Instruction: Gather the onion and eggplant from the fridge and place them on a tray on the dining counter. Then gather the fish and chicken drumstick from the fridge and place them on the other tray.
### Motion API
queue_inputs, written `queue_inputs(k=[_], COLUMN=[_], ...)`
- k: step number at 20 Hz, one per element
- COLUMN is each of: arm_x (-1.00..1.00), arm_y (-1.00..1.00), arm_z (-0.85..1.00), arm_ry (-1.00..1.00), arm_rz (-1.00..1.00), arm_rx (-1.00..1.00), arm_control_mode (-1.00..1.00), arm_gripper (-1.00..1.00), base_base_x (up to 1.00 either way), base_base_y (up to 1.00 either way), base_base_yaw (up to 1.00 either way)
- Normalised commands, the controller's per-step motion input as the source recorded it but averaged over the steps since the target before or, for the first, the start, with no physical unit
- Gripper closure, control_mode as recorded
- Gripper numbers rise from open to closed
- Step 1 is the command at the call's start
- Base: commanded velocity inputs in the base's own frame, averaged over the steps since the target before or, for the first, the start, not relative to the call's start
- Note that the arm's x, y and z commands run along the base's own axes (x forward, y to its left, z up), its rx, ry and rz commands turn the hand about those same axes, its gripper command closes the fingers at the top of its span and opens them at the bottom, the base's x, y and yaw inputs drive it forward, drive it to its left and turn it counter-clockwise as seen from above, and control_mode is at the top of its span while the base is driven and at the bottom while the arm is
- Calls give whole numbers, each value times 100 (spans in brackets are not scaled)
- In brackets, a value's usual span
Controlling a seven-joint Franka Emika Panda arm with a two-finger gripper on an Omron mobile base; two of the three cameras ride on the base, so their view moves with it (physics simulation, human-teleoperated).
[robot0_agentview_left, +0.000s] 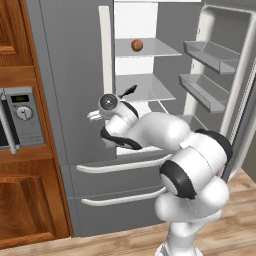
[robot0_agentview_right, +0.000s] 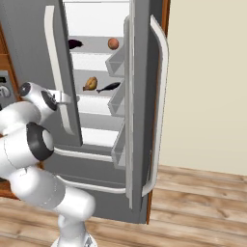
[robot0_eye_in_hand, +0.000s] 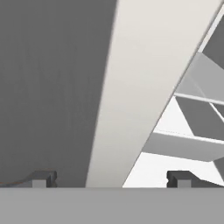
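The fridge's right door stands open. On the upper shelf lie the round brown onion [robot0_agentview_left: 136,45] [robot0_agentview_right: 113,43] and, further left, the dark eggplant [robot0_agentview_right: 75,44]. One shelf lower rest the tan chicken drumstick [robot0_agentview_right: 90,84] and the dark fish [robot0_agentview_right: 108,87] [robot0_agentview_left: 129,91]. My gripper [robot0_eye_in_hand: 111,179] [robot0_agentview_right: 64,100] [robot0_agentview_left: 94,115] is open and empty. It sits close against the shut left door, with that door's pale vertical handle [robot0_eye_in_hand: 144,74] [robot0_agentview_right: 50,58] [robot0_agentview_left: 105,45] running between its fingertips [robot0_eye_in_hand: 43,178]. The trays and dining counter are out of view.
The open right door [robot0_agentview_right: 140,96] with its bins [robot0_agentview_left: 210,55] juts out on the right. Two freezer drawers [robot0_agentview_left: 120,165] lie below. A microwave [robot0_agentview_left: 20,117] is set in wooden cabinets on the left. Wooden floor [robot0_agentview_right: 202,202] extends to the right.
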Motion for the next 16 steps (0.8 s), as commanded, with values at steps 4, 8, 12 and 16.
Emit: queue_inputs(k=[4, 8, 12, 16], arm_x=[41, 46, 48, 51], arm_y=[0, 0, 0, 0], arm_z=[-25, -31, -37, -42], arm_ry=[0, 0, 0, 0], arm_rz=[-2, 0, 0, 0], arm_rx=[0, 0, 0, 0], arm_control_mode=[-100, -100, -100, -100], arm_gripper=[-100, -100, -100, -100], base_base_x=[0, 0, 0, 0], base_base_y=[0, 0, 0, 0], base_base_yaw=[0, 0, 0, 0])
